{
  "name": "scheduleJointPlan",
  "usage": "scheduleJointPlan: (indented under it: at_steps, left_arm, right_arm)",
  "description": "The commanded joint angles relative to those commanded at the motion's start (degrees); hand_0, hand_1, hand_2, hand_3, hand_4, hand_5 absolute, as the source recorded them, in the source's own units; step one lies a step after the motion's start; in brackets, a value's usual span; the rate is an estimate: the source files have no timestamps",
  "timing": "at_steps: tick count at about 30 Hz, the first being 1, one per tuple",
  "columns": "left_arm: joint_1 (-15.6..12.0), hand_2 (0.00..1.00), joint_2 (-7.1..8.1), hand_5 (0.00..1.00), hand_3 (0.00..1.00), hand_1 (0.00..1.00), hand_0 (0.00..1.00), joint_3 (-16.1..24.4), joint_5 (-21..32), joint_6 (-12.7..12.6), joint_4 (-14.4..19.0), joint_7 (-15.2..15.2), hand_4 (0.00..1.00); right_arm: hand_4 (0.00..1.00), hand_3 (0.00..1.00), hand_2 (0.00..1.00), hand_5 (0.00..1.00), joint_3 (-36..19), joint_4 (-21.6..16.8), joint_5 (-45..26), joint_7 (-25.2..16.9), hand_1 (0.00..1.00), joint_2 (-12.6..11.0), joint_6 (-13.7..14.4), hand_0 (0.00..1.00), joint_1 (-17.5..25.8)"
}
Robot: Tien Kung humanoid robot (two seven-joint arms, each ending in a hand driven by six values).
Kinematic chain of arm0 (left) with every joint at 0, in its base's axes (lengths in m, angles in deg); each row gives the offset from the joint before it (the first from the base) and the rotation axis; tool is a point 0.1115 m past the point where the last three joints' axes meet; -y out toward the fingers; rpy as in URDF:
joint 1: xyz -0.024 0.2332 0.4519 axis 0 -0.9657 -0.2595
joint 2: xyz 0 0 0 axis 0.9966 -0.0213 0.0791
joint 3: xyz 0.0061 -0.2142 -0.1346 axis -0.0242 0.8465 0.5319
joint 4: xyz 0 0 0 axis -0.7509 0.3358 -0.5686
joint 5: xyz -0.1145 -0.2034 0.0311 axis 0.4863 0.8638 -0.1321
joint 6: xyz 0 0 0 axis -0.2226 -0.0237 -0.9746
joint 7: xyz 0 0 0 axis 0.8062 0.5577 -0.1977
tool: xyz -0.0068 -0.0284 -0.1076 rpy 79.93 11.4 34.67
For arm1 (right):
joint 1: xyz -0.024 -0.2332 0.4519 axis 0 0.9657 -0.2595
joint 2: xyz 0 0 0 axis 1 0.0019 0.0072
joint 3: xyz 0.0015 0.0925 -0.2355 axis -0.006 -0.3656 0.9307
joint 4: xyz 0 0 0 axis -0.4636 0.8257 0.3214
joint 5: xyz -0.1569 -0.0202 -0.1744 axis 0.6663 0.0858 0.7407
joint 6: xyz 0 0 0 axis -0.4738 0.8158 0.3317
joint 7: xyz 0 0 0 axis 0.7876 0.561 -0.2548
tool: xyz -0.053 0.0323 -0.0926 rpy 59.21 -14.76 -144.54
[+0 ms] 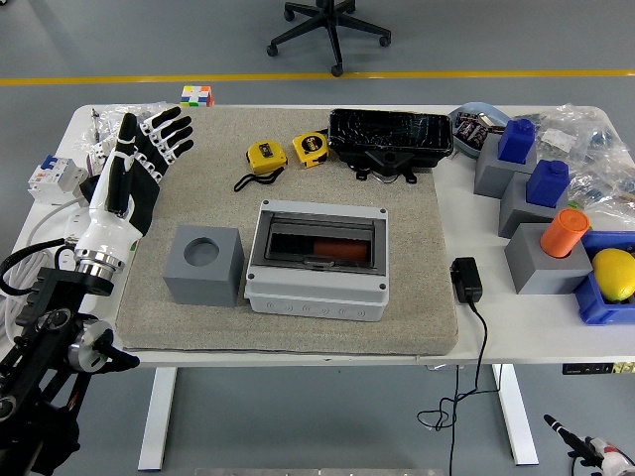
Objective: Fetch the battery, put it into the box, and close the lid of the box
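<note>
A grey box (pixel 316 278) sits in the middle of the beige mat (pixel 417 307). Its clear lid (pixel 319 243) lies closed over the opening. A red cylindrical battery (pixel 327 246) lies inside, seen through the lid. A grey holder block (pixel 203 265) with an empty round hole stands left of the box. My left hand (pixel 144 149) is open with fingers spread, raised over the mat's left edge, well away from the box. My right hand is in view at the bottom right corner.
Two yellow tape measures (pixel 266 156) and a black tray (pixel 389 134) lie at the back of the mat. Grey blocks with blue and orange pieces (pixel 541 203) stand at the right. A black adapter (pixel 466 280) and cable lie right of the mat. A breaker (pixel 52 177) sits far left.
</note>
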Motion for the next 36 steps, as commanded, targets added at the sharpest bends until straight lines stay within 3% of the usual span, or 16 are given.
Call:
scheduleJointPlan:
  at_steps: [36]
  left_arm:
    - [0.15, 0.803, -0.39, 0.998, 0.782, 0.832, 0.826, 0.44, 0.07, -0.13, -0.08, -0.17, 0.998]
  right_arm:
    - [0.998, 0.861, 0.820, 0.998, -0.86, -0.12, 0.18, -0.12, 0.884, -0.34, -0.09, 0.903, -0.51]
